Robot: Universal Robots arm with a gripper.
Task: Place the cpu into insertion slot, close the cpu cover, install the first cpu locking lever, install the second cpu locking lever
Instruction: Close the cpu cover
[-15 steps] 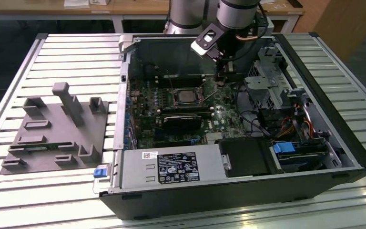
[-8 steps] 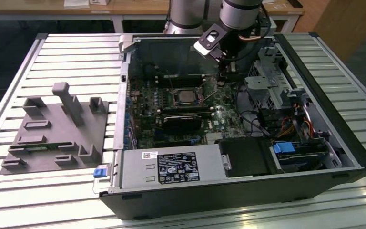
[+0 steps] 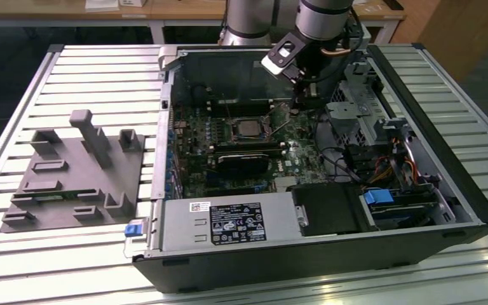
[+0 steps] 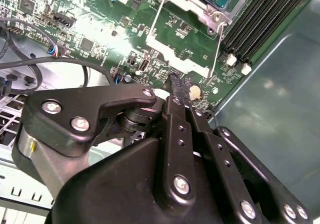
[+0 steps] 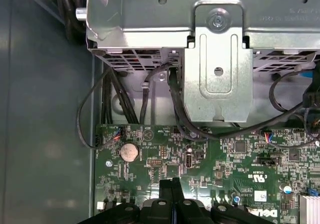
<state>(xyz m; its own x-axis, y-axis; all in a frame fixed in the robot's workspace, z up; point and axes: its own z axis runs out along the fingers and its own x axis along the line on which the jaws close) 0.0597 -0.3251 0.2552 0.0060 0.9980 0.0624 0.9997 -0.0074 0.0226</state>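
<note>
One chip lies flat in the socket on the green circuit board, with its silvery metal top facing up. It is square, so it has no long axis, and its edges run in line with the socket's rim. The cover, a thin metal frame with a square window, is swung open away from the chip, and bare board shows through the window.

In the exterior view the claw hangs at about two o'clock from the chip, pointing down into the computer case. In both wrist views its two black fingers are pressed together with no gap, and they hold nothing. In the second wrist view the tip sits right at the cover's free edge; I cannot tell whether it touches.

Long black memory slots run beside the socket, at six o'clock from the chip in the exterior view. A coin battery and black cables lie near the claw. The case rests on a slatted bench, with a grey moulded holder at nine o'clock from the case.
</note>
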